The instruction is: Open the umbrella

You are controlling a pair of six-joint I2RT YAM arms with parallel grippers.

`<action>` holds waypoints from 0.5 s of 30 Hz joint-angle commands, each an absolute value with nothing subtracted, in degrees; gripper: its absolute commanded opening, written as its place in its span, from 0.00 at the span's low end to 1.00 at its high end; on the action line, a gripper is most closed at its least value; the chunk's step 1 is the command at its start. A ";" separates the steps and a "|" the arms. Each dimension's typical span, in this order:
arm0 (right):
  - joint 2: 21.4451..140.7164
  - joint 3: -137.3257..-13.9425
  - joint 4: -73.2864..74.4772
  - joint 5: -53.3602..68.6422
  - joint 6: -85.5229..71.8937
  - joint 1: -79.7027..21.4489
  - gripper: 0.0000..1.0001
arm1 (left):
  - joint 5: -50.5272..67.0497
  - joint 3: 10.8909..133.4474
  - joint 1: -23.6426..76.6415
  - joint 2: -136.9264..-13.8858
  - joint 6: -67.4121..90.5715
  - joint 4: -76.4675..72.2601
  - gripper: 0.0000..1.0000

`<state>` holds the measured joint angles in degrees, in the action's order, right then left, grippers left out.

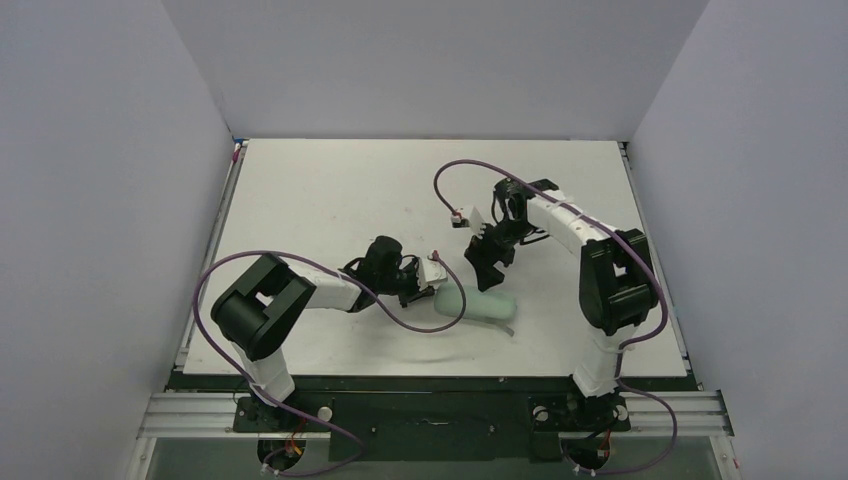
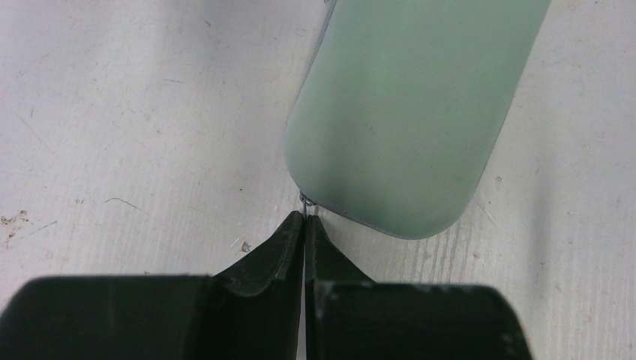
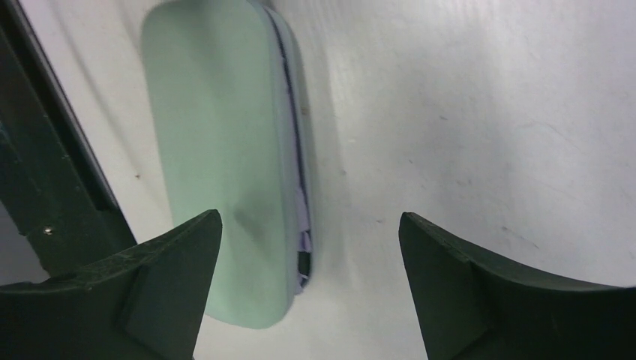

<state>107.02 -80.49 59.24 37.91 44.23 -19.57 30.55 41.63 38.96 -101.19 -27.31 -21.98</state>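
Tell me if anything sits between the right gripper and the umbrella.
Yes. A mint-green case encloses the umbrella; only a lavender sliver of it shows through the gap along the case's side seam. The open right gripper hovers over that case, with nothing else visible between them.

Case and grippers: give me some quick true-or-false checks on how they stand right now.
1. The case lies flat on the table. True.
2. The left gripper is wide open. False: it is shut, its tips at a small metal tab on the case's end.
3. The right gripper is open. True.
4. The right gripper clamps the case. False: one finger is over the case, the other over bare table.
5. Lavender fabric shows through the case's side seam. True.
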 commanded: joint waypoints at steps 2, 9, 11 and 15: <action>107.36 -82.21 60.97 45.49 40.29 -23.03 0.83 | 31.73 43.28 38.67 -101.33 -28.32 -21.04 0.00; 108.40 -79.08 54.31 45.03 32.08 -25.41 0.78 | 31.48 43.13 38.67 -101.21 -27.81 -21.72 0.00; 108.86 -77.44 51.70 42.65 30.51 -25.48 0.71 | 31.47 42.91 38.67 -100.98 -27.67 -21.89 0.00; 111.22 -76.71 50.07 38.71 29.28 -25.01 0.51 | 31.44 42.04 38.63 -100.00 -26.95 -22.19 0.00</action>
<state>109.25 -77.30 54.57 42.59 31.42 -25.34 30.70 41.63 38.94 -101.16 -27.51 -22.00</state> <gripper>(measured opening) 0.592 0.005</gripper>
